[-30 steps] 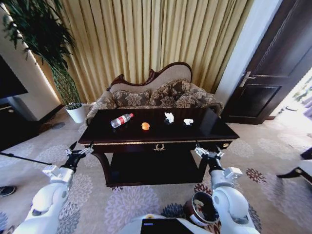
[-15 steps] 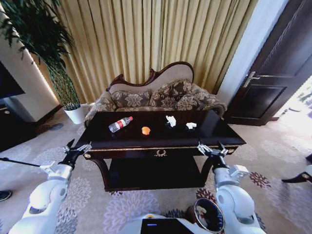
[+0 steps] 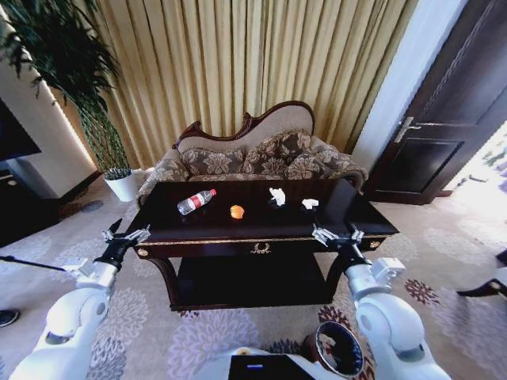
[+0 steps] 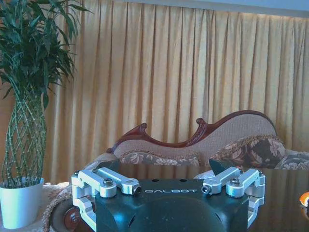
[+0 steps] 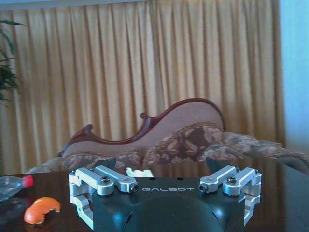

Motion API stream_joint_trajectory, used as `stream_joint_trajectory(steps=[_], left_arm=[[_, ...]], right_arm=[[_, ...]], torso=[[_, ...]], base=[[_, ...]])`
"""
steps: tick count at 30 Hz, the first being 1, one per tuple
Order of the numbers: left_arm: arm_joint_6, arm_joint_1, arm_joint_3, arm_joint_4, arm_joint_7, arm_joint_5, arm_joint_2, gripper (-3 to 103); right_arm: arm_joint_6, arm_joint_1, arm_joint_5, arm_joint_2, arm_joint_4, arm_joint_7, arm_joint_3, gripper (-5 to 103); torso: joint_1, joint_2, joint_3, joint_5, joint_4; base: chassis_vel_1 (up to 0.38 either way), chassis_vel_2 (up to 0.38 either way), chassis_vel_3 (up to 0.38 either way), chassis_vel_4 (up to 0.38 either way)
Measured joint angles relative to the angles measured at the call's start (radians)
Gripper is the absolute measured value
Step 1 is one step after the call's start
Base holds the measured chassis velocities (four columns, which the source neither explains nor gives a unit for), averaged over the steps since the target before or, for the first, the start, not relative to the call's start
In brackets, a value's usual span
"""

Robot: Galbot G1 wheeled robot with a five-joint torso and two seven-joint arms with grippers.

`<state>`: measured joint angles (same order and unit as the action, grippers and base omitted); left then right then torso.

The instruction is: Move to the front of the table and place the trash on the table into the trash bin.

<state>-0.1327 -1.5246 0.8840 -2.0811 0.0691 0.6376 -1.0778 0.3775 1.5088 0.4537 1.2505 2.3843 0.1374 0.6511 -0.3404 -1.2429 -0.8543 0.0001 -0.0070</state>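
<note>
Worktop [image 3: 238, 226], dark and glossy, spans mid-frame in the head view; near edge unobstructed, carpet bare along its front, low shelf lost in shadow. Behind it, sofa [image 3: 253, 158] with its base hidden by the worktop's far edge. Trash bin [image 3: 337, 351] at lower frame, right of centre, clear of the right arm and cut by the bottom edge. Left gripper [image 3: 125, 236] just off the worktop's left front corner, fingers spread, grasping nothing. Right gripper [image 3: 337, 235] at the right front edge, likewise released and empty. On the worktop, upper centre: bottle [image 3: 196, 200] lying on its side, orange piece [image 3: 236, 211], two whitish lumps [image 3: 276, 196] [image 3: 309, 204], well apart; lumps' make hard to tell.
</note>
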Motion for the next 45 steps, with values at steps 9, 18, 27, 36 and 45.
stream_joint_trajectory(steps=[9, 18, 27, 36, 45], left_arm=[[0.024, -0.036, 0.000, -0.017, -0.012, -0.005, -0.015, 100], [0.041, -0.071, -0.004, -0.058, -0.098, -0.048, -0.055, 100], [0.029, -0.078, -0.011, -0.105, -0.125, -0.069, -0.034, 100], [0.014, -0.017, 0.039, -0.002, -0.060, -0.009, -0.002, 100], [-0.135, 0.043, 0.095, -0.020, -0.060, 0.105, 0.181, 100]], right_arm=[[-0.016, -0.163, 0.106, -0.101, -0.186, 0.070, -0.081, 100], [-0.033, -0.207, 0.111, -0.095, -0.233, 0.058, -0.027, 100], [-0.030, -0.203, 0.126, -0.131, -0.221, 0.061, -0.036, 100], [-0.026, -0.236, 0.105, -0.117, -0.245, 0.044, -0.079, 100], [-0.049, -0.202, 0.077, -0.094, -0.253, 0.031, -0.065, 100]], torso=[[0.000, 0.000, 0.000, 0.0000, 0.0001], [0.000, 0.000, 0.000, 0.0000, -0.0001], [0.000, 0.000, 0.000, 0.0000, -0.0002], [0.000, 0.000, 0.000, -0.0004, 0.0002], [0.000, 0.000, 0.000, 0.0003, -0.0003]], base=[[0.000, 0.000, 0.000, 0.000], [0.000, 0.000, 0.000, 0.000], [0.000, 0.000, 0.000, 0.000], [0.000, 0.000, 0.000, 0.000], [0.000, 0.000, 0.000, 0.000]])
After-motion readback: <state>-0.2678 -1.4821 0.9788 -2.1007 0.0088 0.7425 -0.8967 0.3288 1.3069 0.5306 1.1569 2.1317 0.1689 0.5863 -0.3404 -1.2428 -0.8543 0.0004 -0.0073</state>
